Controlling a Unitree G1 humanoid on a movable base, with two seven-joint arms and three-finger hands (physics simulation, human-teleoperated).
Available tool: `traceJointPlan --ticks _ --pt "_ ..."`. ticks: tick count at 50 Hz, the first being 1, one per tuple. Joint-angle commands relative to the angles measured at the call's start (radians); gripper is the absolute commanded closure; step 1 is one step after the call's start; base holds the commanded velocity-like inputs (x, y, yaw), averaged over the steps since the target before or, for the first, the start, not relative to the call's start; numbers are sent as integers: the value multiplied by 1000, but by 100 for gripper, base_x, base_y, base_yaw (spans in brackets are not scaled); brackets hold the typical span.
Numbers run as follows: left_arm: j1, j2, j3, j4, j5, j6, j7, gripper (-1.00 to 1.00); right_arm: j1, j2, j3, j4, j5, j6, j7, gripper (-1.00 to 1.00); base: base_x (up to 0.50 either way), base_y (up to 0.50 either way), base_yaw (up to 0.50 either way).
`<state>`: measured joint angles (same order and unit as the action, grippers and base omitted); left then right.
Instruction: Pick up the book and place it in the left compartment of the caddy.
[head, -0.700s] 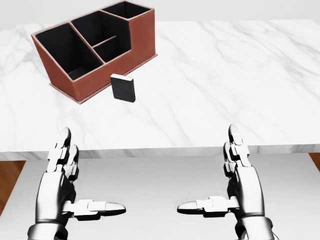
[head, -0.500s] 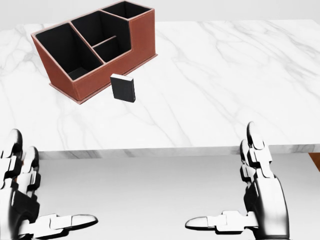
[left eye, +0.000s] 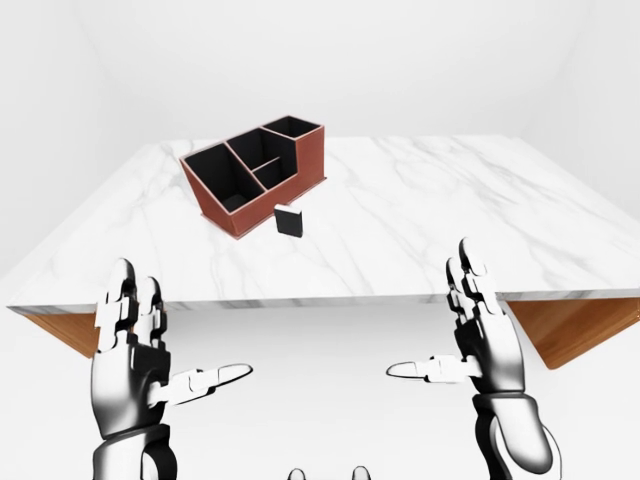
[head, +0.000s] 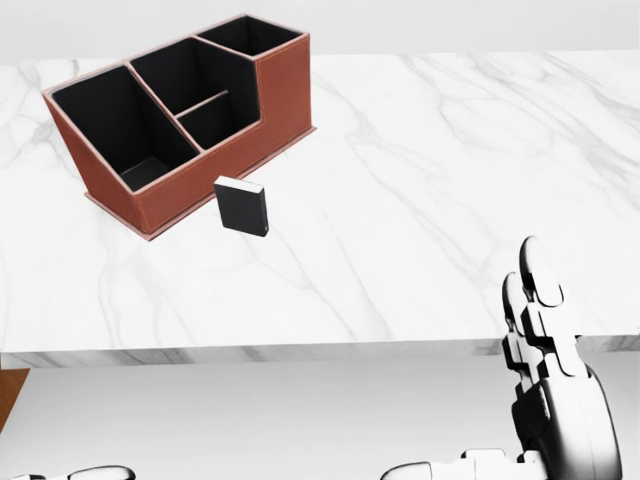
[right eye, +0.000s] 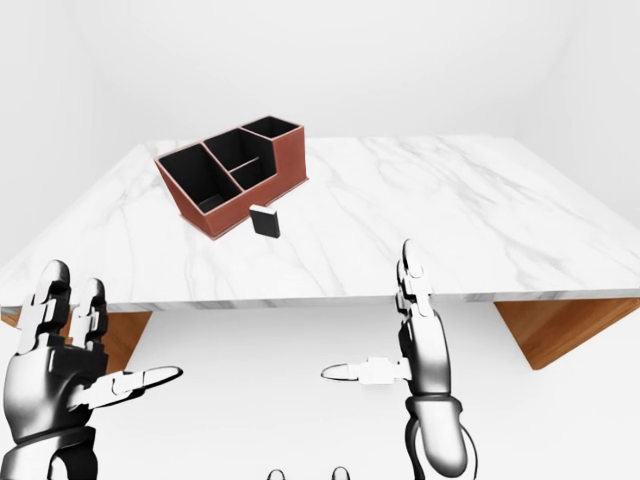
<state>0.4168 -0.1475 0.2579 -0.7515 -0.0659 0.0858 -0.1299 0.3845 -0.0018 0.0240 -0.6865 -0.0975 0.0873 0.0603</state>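
Observation:
A small black book (head: 242, 207) stands upright on the white marble table (head: 420, 180), just below the caddy in the head view. The brown caddy (head: 175, 105) has several black-lined compartments; its large left compartment (head: 120, 125) holds nothing I can see. Both hands are open and empty, held below the table's near edge. My left hand (left eye: 140, 350) shows best in the left-eye view. My right hand (left eye: 470, 345) is at the lower right, and its fingers (head: 540, 300) rise into the head view. Neither hand touches the book.
The table's near edge (head: 300, 352) runs across the head view between my hands and the book. Wooden table supports (left eye: 580, 325) show under both ends. White walls surround the table.

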Motion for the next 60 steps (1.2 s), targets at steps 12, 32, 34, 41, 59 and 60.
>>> traceJointPlan --ticks 12,32,34,41,59,60 --pt "33 -8 -14 -30 10 -13 4 -100 -16 -3 17 -7 -51 0 -13 -100 50 3 0" --pt "32 -11 -6 -41 23 1 4 -100 -25 -6 28 -15 -56 0 -25 -100 42 40 0" --pt "23 -9 -5 -33 27 1 8 -100 -27 -4 20 -11 -45 0 -25 -100 28 50 0" --pt "17 -3 -12 -23 35 1 17 -100 -30 -6 25 -11 -37 0 -18 -100 39 37 0" --pt "26 2 -28 -17 41 -10 24 -100 -16 -14 40 -9 -30 0 -6 -100 49 -11 0" --pt "25 3 -28 -16 41 -9 24 -100 -17 -14 39 -8 -29 0 -6 -100 39 -42 0"
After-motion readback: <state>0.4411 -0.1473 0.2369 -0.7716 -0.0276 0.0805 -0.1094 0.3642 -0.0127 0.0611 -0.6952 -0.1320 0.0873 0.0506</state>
